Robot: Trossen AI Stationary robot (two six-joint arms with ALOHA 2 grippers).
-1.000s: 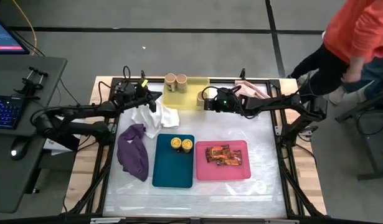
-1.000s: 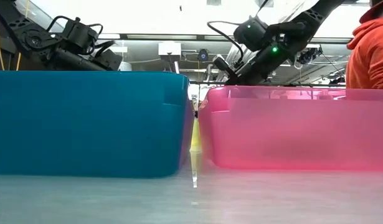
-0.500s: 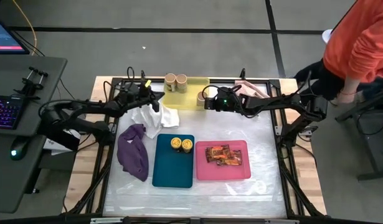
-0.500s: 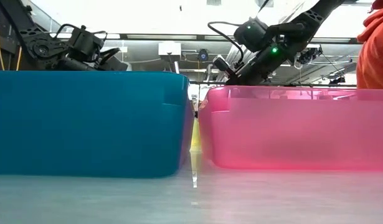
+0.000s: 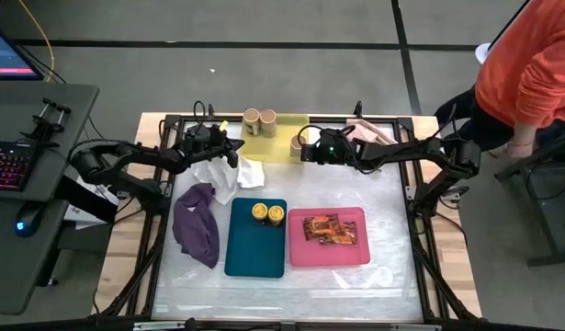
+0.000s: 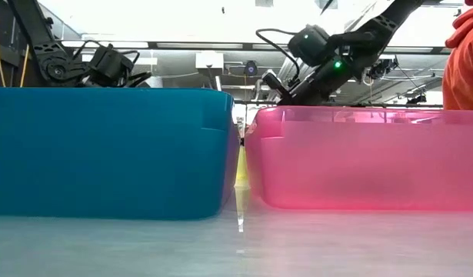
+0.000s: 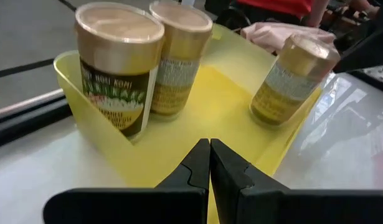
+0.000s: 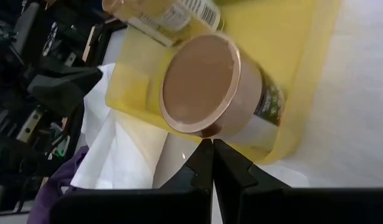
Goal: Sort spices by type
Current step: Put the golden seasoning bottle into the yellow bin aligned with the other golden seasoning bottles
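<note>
Two tan-lidded jars (image 5: 259, 118) stand at the far end of the yellow tray (image 5: 275, 131), and a third (image 5: 297, 143) stands at its near right corner. My right gripper (image 8: 212, 144) is shut, with its tips at that third jar's lid (image 8: 200, 81). My left gripper (image 7: 210, 144) is shut just off the tray's left wall (image 7: 110, 140) and points into the tray. Two yellow-lidded jars (image 5: 268, 213) stand in the teal tray (image 5: 254, 253). Orange-red foil packets (image 5: 325, 229) lie in the pink tray (image 5: 351, 253). My left gripper's shut tips are close to the yellow tray's wall; I cannot tell whether they touch it. My right gripper's shut tips come slanting down from the table's right to the rim of the third jar's lid (image 8: 202, 130). I cannot tell whether they touch it. The jar stands upright in the tray.
A white cloth (image 5: 231, 172) lies under my left gripper, a purple cloth (image 5: 197, 223) lies left of the teal tray, and a pink cloth (image 5: 367, 131) lies at the far right. A person in orange (image 5: 530, 64) stands beyond the table's right corner.
My left gripper has sunk toward the table beside the yellow tray's left end and stays shut. My right gripper has kept still at the third jar. The person at the right has shifted.
</note>
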